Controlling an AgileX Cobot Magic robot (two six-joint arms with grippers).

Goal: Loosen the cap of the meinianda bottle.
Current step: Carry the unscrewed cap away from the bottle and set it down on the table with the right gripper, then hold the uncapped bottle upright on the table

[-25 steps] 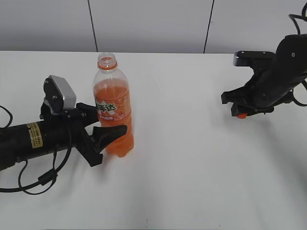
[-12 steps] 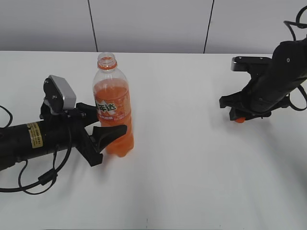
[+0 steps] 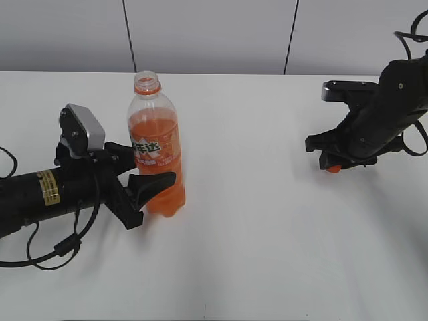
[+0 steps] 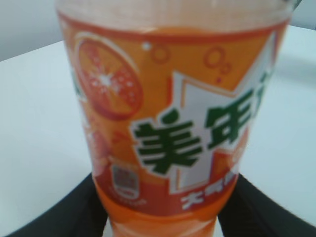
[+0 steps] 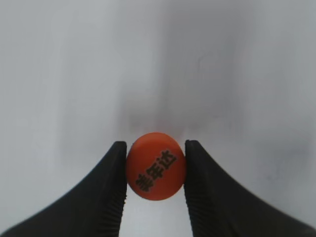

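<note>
We note the meinianda bottle [image 3: 156, 152] upright on the white counter [image 3: 254, 254], neck uncapped. The left end effector [image 3: 144, 175] clasps the bottle's lower body, one finger [image 4: 54, 217] on each side of it. Well to the bottle's right, the right end effector [image 3: 332, 162] pinches the cap [image 5: 155, 165] between its fingers [image 5: 111, 187], low over the counter.

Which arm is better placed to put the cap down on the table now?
Right. The right gripper holds the cap low above the table; the left gripper is clamped around the meinianda bottle.
</note>
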